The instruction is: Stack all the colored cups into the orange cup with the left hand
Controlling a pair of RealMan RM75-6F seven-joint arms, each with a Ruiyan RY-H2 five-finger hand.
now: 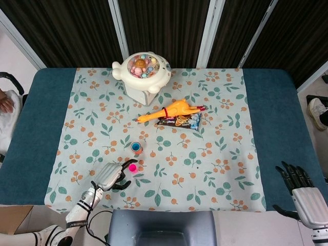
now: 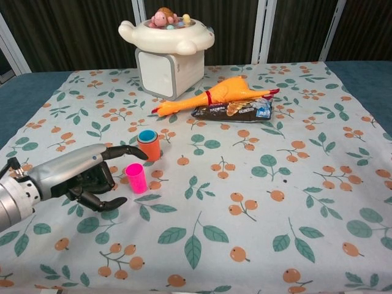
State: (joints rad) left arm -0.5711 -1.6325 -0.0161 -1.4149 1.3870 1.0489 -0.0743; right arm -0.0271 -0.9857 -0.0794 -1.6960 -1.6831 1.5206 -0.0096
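The orange cup (image 2: 149, 149) stands upright on the cloth with a blue cup (image 2: 146, 135) nested inside it; from above the pair shows as a blue ring (image 1: 136, 147). A pink cup (image 2: 136, 178) (image 1: 132, 167) stands upright a little nearer the front edge. My left hand (image 2: 79, 177) (image 1: 109, 177) hovers just left of the pink cup, fingers apart and curved toward it, holding nothing and not touching it. My right hand (image 1: 301, 189) hovers at the table's front right corner, fingers spread and empty.
A white toy box (image 1: 142, 73) with coloured balls sits at the back. A yellow rubber chicken (image 1: 171, 109) and a dark snack packet (image 1: 179, 121) lie mid-table. The floral cloth (image 1: 215, 169) covers the blue table (image 1: 277, 118).
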